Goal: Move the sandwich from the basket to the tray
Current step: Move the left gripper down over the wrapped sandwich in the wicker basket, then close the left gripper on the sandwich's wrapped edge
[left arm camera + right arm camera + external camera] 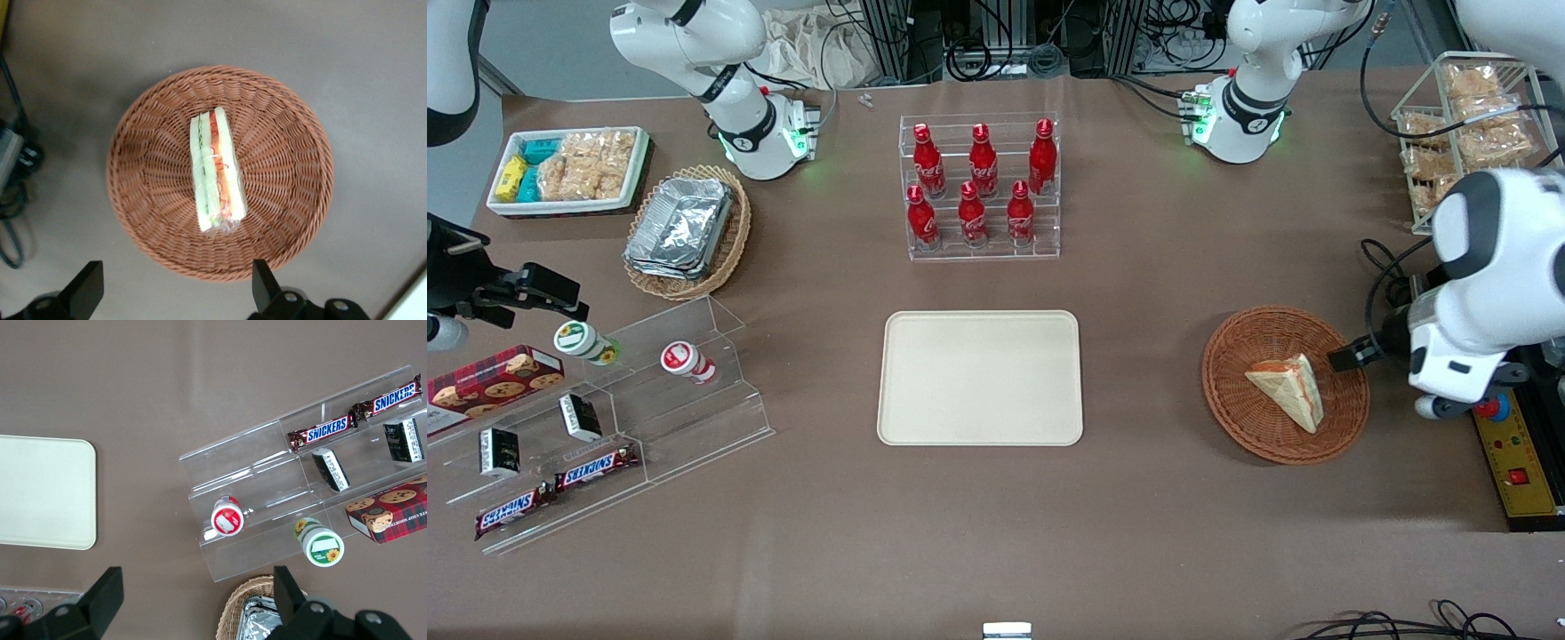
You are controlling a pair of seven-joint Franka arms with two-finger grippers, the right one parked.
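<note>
Gripper hovers above the basket, fingers spread, empty; sandwich long axis runs crosswise to the finger gap.

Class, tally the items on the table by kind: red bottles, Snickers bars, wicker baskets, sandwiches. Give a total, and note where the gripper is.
Red bottles: 6
Snickers bars: 2
Wicker baskets: 2
Sandwich: 1
Total: 11
Gripper: open, hovering above the basket holding the sandwich.
</note>
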